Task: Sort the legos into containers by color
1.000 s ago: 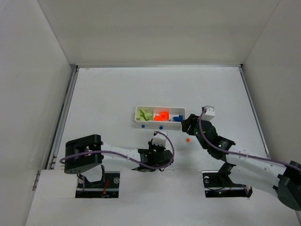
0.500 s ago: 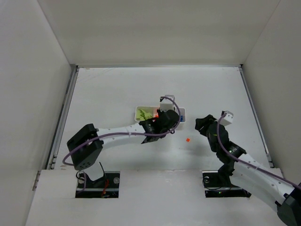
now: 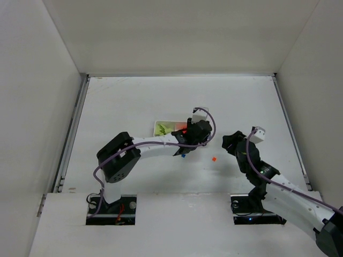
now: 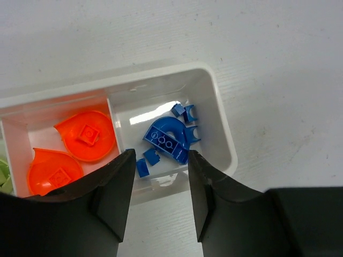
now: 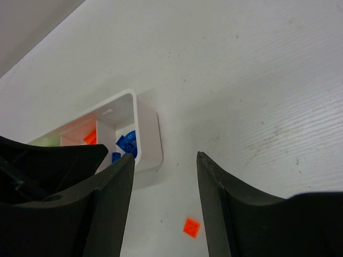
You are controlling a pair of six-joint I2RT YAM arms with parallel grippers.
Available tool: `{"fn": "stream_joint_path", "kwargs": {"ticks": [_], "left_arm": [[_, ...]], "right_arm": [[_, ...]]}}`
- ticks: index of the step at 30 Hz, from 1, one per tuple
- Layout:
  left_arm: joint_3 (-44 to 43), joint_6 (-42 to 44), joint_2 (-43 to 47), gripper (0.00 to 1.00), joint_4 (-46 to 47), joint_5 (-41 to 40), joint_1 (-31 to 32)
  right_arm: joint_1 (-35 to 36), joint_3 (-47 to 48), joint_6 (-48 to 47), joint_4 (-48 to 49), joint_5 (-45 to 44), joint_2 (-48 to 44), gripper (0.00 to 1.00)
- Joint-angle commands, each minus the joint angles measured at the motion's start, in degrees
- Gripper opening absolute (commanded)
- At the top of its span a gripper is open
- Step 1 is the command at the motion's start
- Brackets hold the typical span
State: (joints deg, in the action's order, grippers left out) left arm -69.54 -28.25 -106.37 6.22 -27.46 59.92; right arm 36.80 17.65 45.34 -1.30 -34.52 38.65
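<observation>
The white tray [image 4: 224, 140] lies under my left gripper [image 4: 159, 160], which is open and empty, its fingers straddling the near wall of the right compartment. That compartment holds several blue legos [image 4: 166, 140]. The middle one holds orange legos [image 4: 86, 134]. A sliver of green shows at the left edge [image 4: 4, 179]. In the top view the left gripper [image 3: 199, 133] covers the right part of the tray [image 3: 158, 124]; green legos [image 3: 165, 128] show. One orange lego [image 3: 213, 159] lies on the table, also in the right wrist view [image 5: 191, 227]. My right gripper [image 5: 163, 160] is open and empty, above and behind it [image 3: 229, 142].
A small blue bit [image 3: 183, 156] shows on the table just under the left forearm. White walls enclose the table on three sides. The left arm's black wrist [image 5: 43, 160] fills the lower left of the right wrist view, beside the tray [image 5: 147, 134].
My left arm has swung from the near table up to the tray and across to its right compartment. My right gripper has pulled back from the tray's right end.
</observation>
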Motion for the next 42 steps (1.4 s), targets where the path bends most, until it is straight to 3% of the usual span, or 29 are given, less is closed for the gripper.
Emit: {"fn": "stream_joint_path", "kwargs": {"ticks": [1,8,13,23,38,42], "left_arm": [[1.06,2.14,5.89,0.41,2.13,-2.76,2.43],[13.54,0.05,9.69,0.4,8.71,-7.95,15.42],[14.35,-3.39,5.22,0.42,10.04,-9.54,19.83],[9.51,-3.21,-3.93,0.44,11.88,-8.66,18.61],[4.94,-2.34,-8.86,0.44,13.21,-4.97,17.11],[4.59,-2.42,-9.47,0.4,13.03,-4.97,16.5]], "right_arm": [[0.07,-0.69,0.62,1.83,-0.28,-0.51,0.56],[-0.28,-0.86,0.8,1.83,-0.28,-0.42,0.56],[-1.42,-1.04,0.98,1.65,-0.28,-0.86,0.56],[-2.12,-1.48,1.42,1.48,0.77,-1.65,0.56],[-2.21,-1.57,1.42,1.83,0.95,-1.74,0.56],[-2.21,-1.57,1.42,1.83,0.95,-1.74,0.56]]}}
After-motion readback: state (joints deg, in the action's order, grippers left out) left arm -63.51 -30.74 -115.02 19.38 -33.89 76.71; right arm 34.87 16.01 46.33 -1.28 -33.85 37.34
